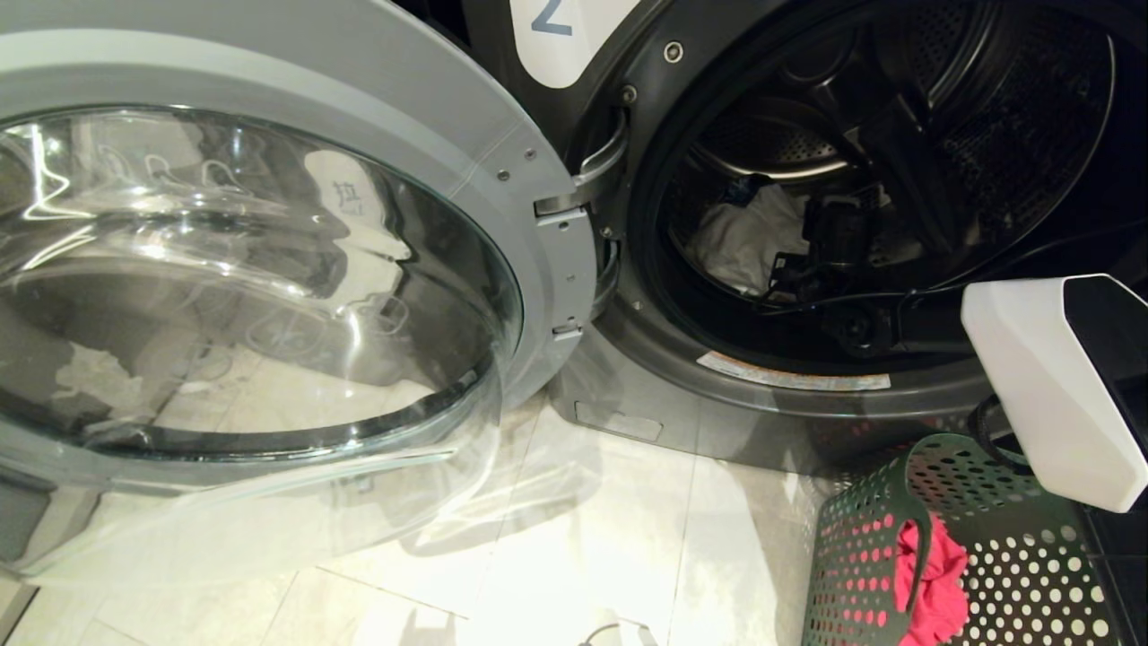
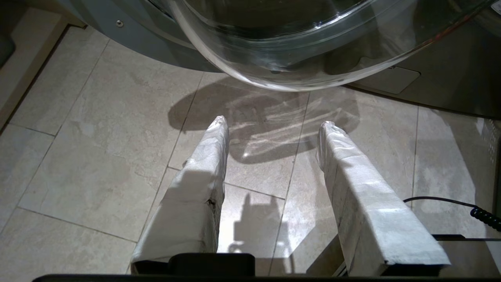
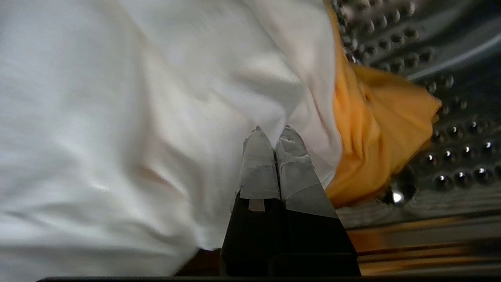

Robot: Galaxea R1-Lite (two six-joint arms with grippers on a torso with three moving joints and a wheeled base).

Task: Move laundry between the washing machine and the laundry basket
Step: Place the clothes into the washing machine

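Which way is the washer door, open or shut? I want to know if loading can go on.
Open. The door is swung out to the left on its hinge, and the drum shows, with white cloth inside.

The washing machine [image 1: 628, 54] stands door-open, a white garment [image 1: 744, 238] and an orange garment [image 3: 375, 129] in its drum; the green basket [image 1: 852, 556] holds a pink garment [image 1: 933, 574].

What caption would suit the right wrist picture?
Inside the drum, the right gripper is shut against the white garment, beside an orange one.
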